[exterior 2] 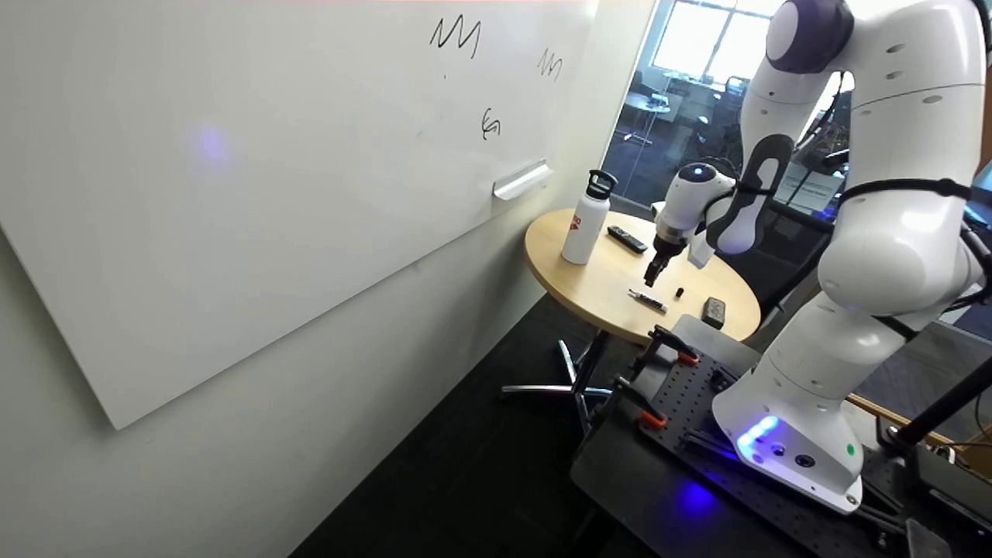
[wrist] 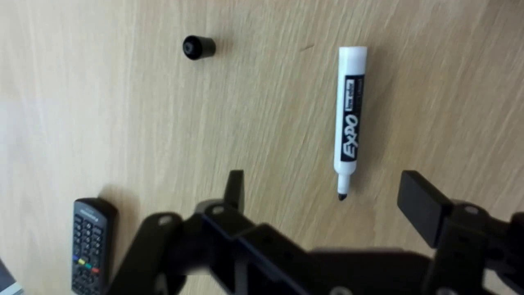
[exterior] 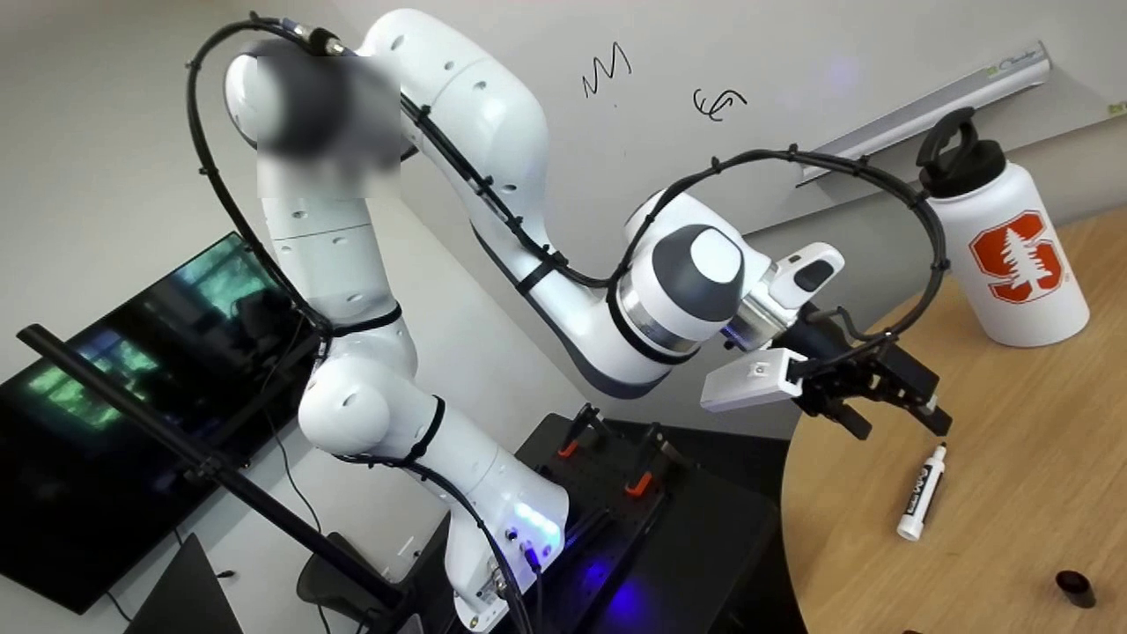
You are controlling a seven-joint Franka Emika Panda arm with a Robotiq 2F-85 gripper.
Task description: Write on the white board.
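The white board [exterior 2: 232,232] hangs on the wall in both exterior views, with several black scribbles [exterior 2: 456,35] near its upper right there. On the round wooden table lies an uncapped white Expo marker [wrist: 348,123], its black tip toward my gripper in the wrist view. Its black cap [wrist: 199,47] rests apart from it on the tabletop. My gripper [wrist: 323,192] is open above the table, fingers spread wide and nothing held. The marker's tip appears between the two fingers in the wrist view. An exterior view has the gripper [exterior: 898,424] above the marker's tip end, not touching it.
A tall white bottle [exterior: 1012,255] with a black lid stands on the table near the wall. A remote control [wrist: 93,246] and a dark block [exterior 2: 714,312] also lie there. The board's tray rail [exterior 2: 523,180] juts out above the table [exterior: 845,528]. Clamps [exterior 2: 674,341] sit beside the robot base.
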